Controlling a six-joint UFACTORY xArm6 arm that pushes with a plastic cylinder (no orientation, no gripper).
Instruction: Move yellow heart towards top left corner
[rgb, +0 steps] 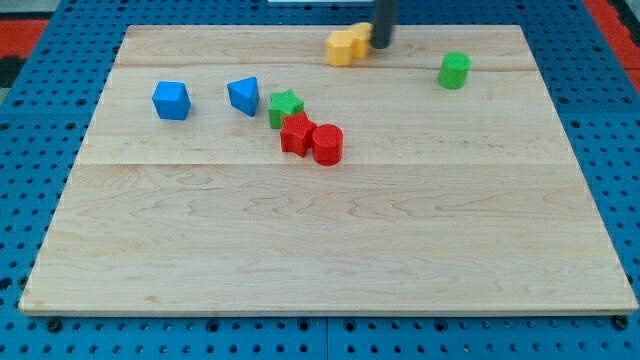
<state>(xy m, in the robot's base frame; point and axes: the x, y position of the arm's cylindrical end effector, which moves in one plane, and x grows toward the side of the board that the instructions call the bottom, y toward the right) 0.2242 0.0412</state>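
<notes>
my tip touches the right side of the yellow heart near the worktop top edge; no fingers show here.

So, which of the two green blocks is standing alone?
The green cylinder, near the view's top right, stands apart. The green star touches the red star in the middle cluster.

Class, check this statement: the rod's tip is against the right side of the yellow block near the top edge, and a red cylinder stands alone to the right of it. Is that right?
Not quite. In the camera view, my tip does touch the yellow block's right side, but the lone cylinder to the right is green, not red.
</notes>
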